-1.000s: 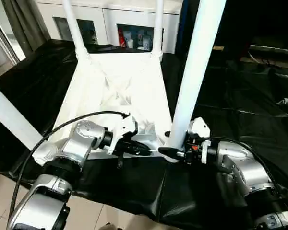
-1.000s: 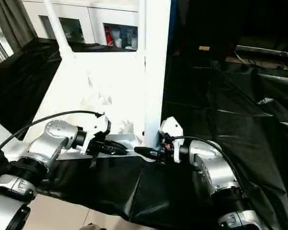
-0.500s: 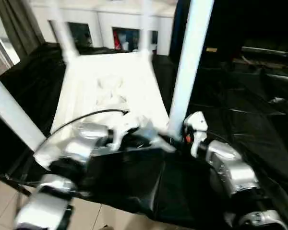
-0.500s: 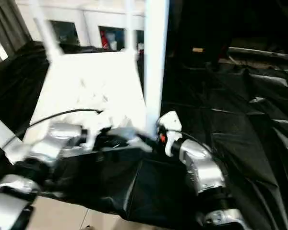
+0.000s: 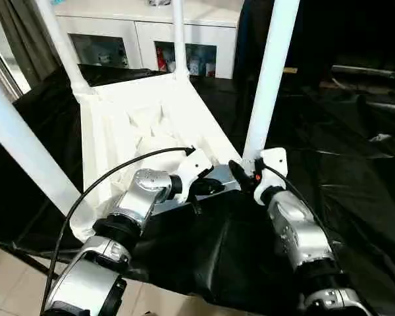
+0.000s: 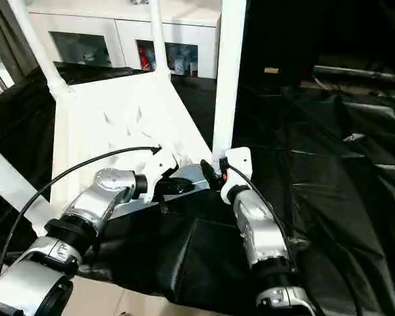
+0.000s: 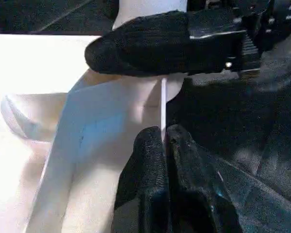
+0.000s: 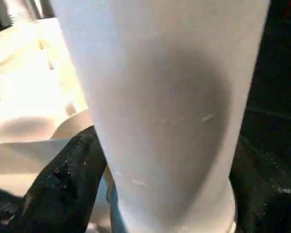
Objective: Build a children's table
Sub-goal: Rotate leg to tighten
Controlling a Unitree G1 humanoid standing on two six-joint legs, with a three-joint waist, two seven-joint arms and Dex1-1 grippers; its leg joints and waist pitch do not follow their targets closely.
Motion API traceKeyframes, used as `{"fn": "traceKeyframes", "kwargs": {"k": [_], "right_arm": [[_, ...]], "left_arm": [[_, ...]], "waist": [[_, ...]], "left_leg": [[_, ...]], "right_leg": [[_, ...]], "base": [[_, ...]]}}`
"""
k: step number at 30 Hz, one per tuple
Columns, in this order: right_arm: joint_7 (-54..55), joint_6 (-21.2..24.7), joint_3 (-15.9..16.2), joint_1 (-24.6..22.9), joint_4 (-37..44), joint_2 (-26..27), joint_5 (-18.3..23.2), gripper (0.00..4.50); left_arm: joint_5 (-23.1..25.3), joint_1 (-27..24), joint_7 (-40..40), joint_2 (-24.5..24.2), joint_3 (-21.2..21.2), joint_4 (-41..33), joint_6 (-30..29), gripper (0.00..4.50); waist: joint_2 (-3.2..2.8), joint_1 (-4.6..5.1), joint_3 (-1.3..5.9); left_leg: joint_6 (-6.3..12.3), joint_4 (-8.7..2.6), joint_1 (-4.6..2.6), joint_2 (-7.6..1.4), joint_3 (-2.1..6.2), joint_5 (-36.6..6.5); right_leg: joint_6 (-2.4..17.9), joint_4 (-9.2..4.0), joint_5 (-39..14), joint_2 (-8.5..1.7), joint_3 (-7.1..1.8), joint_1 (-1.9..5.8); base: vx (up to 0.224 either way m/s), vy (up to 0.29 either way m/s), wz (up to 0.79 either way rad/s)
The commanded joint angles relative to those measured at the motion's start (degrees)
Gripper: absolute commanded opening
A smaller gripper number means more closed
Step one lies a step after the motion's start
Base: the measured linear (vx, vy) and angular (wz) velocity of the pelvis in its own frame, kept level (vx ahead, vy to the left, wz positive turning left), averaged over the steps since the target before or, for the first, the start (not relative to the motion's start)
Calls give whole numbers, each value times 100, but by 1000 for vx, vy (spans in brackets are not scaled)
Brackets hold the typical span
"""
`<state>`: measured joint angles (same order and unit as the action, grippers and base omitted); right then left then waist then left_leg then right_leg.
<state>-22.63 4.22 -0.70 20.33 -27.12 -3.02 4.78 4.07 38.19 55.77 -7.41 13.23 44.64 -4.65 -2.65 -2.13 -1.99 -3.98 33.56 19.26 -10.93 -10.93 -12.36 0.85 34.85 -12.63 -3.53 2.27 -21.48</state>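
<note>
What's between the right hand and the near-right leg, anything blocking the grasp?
Nothing visible. The right hand sits at the base of the near-right leg, where it meets the tabletop, with one black finger beside the tube.

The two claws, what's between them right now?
In the left eye view, the near rim of the tabletop spans the gap between the left claw and right claw; the left wrist view shows the left claw pinching that thin rim.

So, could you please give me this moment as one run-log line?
stage: table top upside down, legs up | left gripper: shut on table top rim | right gripper: around near-right leg base
</note>
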Motion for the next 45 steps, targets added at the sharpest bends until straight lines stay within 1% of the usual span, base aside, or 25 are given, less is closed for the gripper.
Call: {"fn": "traceKeyframes", "kwargs": {"k": [1, 2, 3, 4, 5, 7, 8, 10, 15, 16, 17, 18, 19, 24, 28, 31, 32, 33, 34, 37, 38, 39, 42, 43, 45], "right_arm": [[-1023, 134, 705, -86, 97, -71, 110, 367], [-1277, 73, 781, -96, 145, -221, 92, 367], [-1601, 34, 845, -114, 209, -396, 122, 367], [-1676, 35, 854, -120, 226, -434, 138, 367], [-2097, 40, 890, -144, 311, -650, 229, 367], [-2879, 84, 894, -152, 411, -1045, 404, 367], [-2988, 98, 889, -146, 418, -1093, 426, 367], [-3241, 135, 892, -110, 410, -1221, 464, 367], [-3808, 198, 957, 6, 350, -1496, 538, 367], [-3843, 195, 959, 26, 322, -1509, 544, 334], [-3868, 196, 952, 51, 293, -1510, 565, 334], [-3929, 231, 952, 67, 280, -1508, 605, 331], [-3982, 245, 961, 74, 280, -1509, 626, 321], [-4084, 239, 1019, 67, 248, -1494, 619, 279], [-3772, 279, 948, -34, 284, -1348, 603, 268], [-3128, 297, 803, -94, 201, -1136, 520, 266], [-2836, 310, 758, -117, 160, -1043, 464, 265], [-2461, 327, 706, -170, 128, -908, 392, 265], [-2004, 378, 631, -239, 97, -720, 326, 265], [-1263, 469, 514, -324, 33, -411, 207, 265], [-525, 570, 387, -363, -23, -103, 92, 265], [-227, 611, 366, -368, -58, 22, 17, 265], [127, 622, 465, -340, -109, 198, -165, 265], [195, 546, 561, -286, -127, 277, -241, 265], [105, 440, 535, -236, -113, 340, -165, 265]], "left_arm": [[-32, -90, 568, 85, 420, -15, -52, 0], [-37, -103, 687, 28, 436, -36, -57, 0], [-46, -115, 813, -31, 453, -51, -58, 0], [-49, -119, 839, -44, 455, -55, -59, 0], [-63, -142, 1004, -128, 470, -87, -71, 0], [-108, -213, 1433, -354, 516, -233, -136, 0], [-121, -226, 1507, -392, 520, -266, -153, 0], [-149, -266, 1747, -528, 551, -360, -201, 0], [-27, -284, 2096, -924, 625, -347, -137, 0], [-4, -269, 2071, -961, 609, -311, -102, 0], [3, -252, 2050, -992, 585, -282, -90, 0], [-4, -248, 2021, -1023, 560, -284, -96, 0], [-17, -251, 2014, -1047, 546, -297, -104, 0], [-30, -270, 1916, -1082, 524, -381, -156, 0], [-38, -242, 1488, -929, 398, -283, -179, 0], [10, -166, 987, -712, 308, -111, -156, 0], [13, -142, 833, -618, 285, -64, -171, 0], [34, -103, 543, -468, 248, 15, -173, 0], [47, -56, 236, -290, 214, 104, -212, 0], [83, 9, -148, -37, 207, 212, -251, 0], [104, 52, -397, 183, 221, 271, -294, 0], [106, 61, -509, 283, 218, 286, -321, 0], [97, 60, -580, 461, 252, 285, -331, 0], [78, 58, -537, 559, 291, 279, -319, 0], [111, 73, -525, 593, 316, 310, -261, 0]], "waist": [[-9, 16, 228], [-6, 19, 242], [9, 19, 273], [6, 13, 282], [72, -3, 308], [27, -49, 302], [52, -55, 288], [43, -90, 278], [99, -175, 257], [78, -183, 250], [73, -178, 249], [116, -174, 248], [111, -186, 256], [145, -212, 254], [126, -217, 244], [91, -221, 209], [114, -212, 205], [69, -211, 196], [61, -182, 182], [73, -131, 172], [75, -100, 170], [41, -68, 161], [51, -33, 128], [76, -18, 130], [98, -14, 162]], "left_leg": [[221, -436, 47, -229, 140, -1128], [250, -430, 57, -230, 144, -1054], [374, -385, 78, -228, 129, -741], [421, -374, 91, -224, 133, -629], [557, -344, 100, -219, 125, -434], [751, -320, 114, -238, 116, -298], [787, -324, 116, -243, 107, -350], [784, -334, 103, -273, 104, -457], [598, -365, 69, -292, 97, -638], [552, -373, 74, -290, 102, -667], [493, -378, 66, -292, 102, -692], [476, -382, 67, -292, 100, -692], [455, -375, 68, -287, 101, -640], [531, -360, 84, -281, 94, -457], [483, -364, 67, -280, 87, -577], [323, -393, 42, -281, 93, -821], [243, -408, 29, -273, 99, -949], [192, -419, 18, -271, 106, -1010], [71, -440, -2, -260, 116, -1229], [28, -468, 8, -254, 131, -1345], [-7, -474, -1, -254, 137, -1378], [-49, -478, -3, -245, 140, -1468], [-68, -506, -39, -232, 150, -1736], [-29, -515, -57, -228, 161, -1877], [46, -528, -26, -239, 174, -1703]], "right_leg": [[1315, -469, -618, -451, -264, 229], [1334, -453, -494, -448, -258, 245], [1443, -401, 80, -453, -260, 263], [1481, -379, 262, -457, -255, 280], [1542, -344, 623, -453, -247, 296], [1638, -306, 914, -452, -227, 274], [1658, -316, 871, -446, -216, 268], [1663, -332, 518, -464, -202, 246], [1577, -359, -120, -466, -215, 212], [1549, -366, -220, -472, -216, 206], [1539, -371, -271, -476, -221, 201], [1530, -377, -277, -477, -223, 205], [1531, -360, -218, -485, -230, 211], [1558, -335, 10, -487, -225, 210], [1531, -362, -151, -484, -229, 197], [1437, -430, -677, -496, -248, 171], [1376, -465, -967, -498, -249, 170], [1335, -479, -1119, -495, -253, 154], [1209, -527, -1532, -491, -258, 139], [1048, -570, -1838, -490, -266, 128], [1012, -583, -1911, -485, -270, 106], [981, -592, -2013, -481, -272, 94], [872, -644, -2316, -473, -267, 79], [813, -666, -2516, -480, -272, 79], [772, -660, -2403, -497, -277, 114]], "base": [[0, 0, 0], [0, 0, 0], [0, 0, 0], [0, 0, 0], [0, 0, 0], [0, 0, 0], [0, 0, 0], [0, 0, 0], [0, 0, 0], [0, 0, 0], [0, 0, 0], [0, 0, 0], [0, 0, 0], [0, 0, 0], [0, 0, 0], [0, 0, 0], [0, 0, 0], [0, 0, 0], [0, 0, 0], [0, 0, 0], [0, 0, 0], [0, 0, 0], [0, 0, 0], [0, 0, 0], [0, 0, 0]]}}
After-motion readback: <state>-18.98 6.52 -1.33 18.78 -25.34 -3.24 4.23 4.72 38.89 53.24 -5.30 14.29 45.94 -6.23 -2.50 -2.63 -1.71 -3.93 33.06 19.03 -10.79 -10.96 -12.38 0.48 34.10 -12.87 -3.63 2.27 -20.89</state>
